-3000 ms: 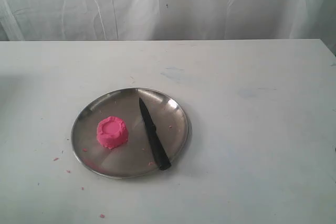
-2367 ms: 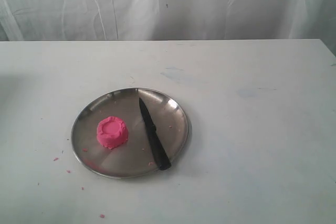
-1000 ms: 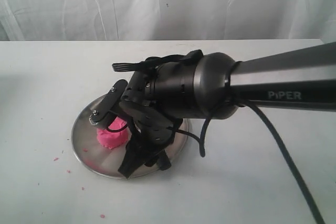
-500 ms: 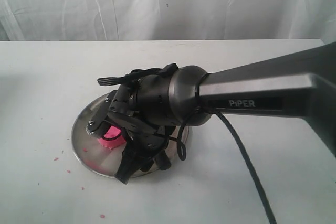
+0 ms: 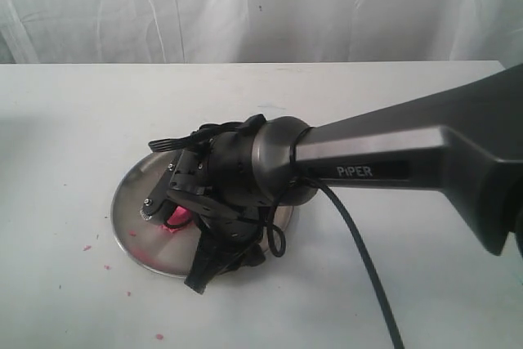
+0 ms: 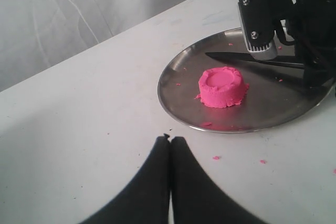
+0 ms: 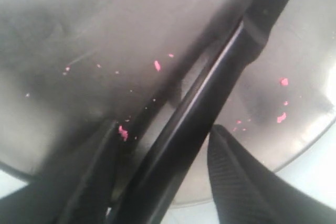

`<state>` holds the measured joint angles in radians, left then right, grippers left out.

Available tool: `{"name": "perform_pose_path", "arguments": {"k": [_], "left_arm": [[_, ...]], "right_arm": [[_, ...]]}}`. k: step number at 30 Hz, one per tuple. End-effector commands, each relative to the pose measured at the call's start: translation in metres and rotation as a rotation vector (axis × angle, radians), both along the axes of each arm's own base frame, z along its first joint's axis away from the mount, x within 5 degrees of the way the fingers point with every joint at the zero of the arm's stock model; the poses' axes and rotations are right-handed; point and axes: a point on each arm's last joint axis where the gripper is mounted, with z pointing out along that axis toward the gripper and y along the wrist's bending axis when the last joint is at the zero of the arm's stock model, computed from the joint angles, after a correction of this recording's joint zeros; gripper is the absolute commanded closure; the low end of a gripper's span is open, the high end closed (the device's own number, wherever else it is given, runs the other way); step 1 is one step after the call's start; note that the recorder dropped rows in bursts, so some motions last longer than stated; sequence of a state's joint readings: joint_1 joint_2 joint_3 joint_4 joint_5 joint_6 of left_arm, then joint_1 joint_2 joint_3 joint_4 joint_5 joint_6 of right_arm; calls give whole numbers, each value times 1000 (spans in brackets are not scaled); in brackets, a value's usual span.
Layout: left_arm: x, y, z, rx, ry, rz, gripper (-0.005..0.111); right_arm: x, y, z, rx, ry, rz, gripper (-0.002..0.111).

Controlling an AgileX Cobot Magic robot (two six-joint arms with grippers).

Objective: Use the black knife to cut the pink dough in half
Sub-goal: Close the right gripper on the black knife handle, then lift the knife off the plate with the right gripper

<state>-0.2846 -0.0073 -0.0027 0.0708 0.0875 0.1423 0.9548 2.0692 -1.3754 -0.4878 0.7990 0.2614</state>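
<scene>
Over the black knife (image 6: 247,60), the right arm (image 5: 409,149) reads "PiPER".

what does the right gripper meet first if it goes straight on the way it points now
Most likely the black knife: in the right wrist view it lies right between the right gripper's open fingers, with the steel plate just beneath. How much gap is left is hard to judge.

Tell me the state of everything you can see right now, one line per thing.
steel plate: on the table, flecked with pink crumbs.
pink dough: whole, uncut, sitting on the plate.
black knife: lying flat on the plate, not lifted.
right gripper: open, straddling the knife.
left gripper: shut, holding nothing, off the plate.
</scene>
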Motion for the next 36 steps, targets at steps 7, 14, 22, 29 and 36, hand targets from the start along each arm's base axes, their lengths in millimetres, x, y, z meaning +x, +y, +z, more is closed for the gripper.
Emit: {"name": "perform_pose_path", "arguments": {"k": [7, 14, 22, 29, 36], "left_arm": [[0, -1, -1, -12, 5, -4, 107], [0, -1, -1, -12, 5, -4, 107], [0, -1, -1, -12, 5, -4, 107], [0, -1, -1, -12, 5, -4, 107], [0, -1, -1, -12, 5, -4, 107]], "right_arm": [[0, -3, 0, -17, -3, -69, 77], [8, -2, 12, -15, -28, -114, 91], [20, -11, 18, -12, -31, -161, 97], [36, -29, 43, 82, -47, -249, 97], [43, -48, 73, 187, -25, -315, 108]]}}
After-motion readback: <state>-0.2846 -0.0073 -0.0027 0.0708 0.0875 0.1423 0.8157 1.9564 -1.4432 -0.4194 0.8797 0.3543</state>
